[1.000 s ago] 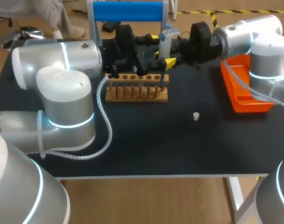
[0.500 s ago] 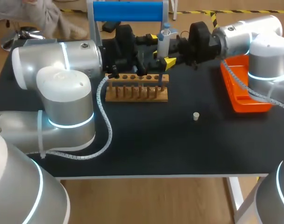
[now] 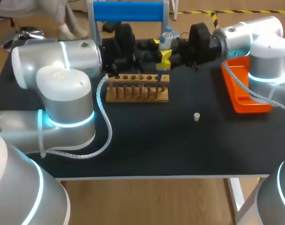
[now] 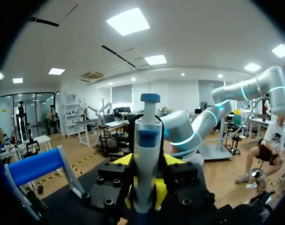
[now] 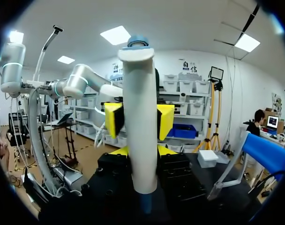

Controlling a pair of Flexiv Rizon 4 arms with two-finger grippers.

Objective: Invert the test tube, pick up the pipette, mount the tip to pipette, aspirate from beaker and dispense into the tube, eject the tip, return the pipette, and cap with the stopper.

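Note:
The white pipette [image 3: 166,39] with a blue plunger stands upright at the table's back middle, above the right end of the wooden tube rack [image 3: 138,93]. Both arms meet there. My right gripper [image 3: 168,57] comes in from the right and is shut on the pipette [image 5: 140,117], a yellow tip on each side. My left gripper [image 3: 161,55] faces it from the left, and its yellow tips are closing in on the pipette's [image 4: 146,154] lower body from both sides. A thin tube [image 3: 160,82] stands in a hole nearer the rack's middle. The small white stopper [image 3: 197,116] lies on the mat. No beaker shows.
An orange tray [image 3: 241,101] lies at the right edge of the table. A stand with a blue top bar [image 3: 128,10] rises behind the grippers. The black mat [image 3: 180,145] in front of the rack holds only the stopper.
My left gripper's fingers are closing in from wide open onto the pipette. The yellow tips now draw together at it. The right arm has held still.

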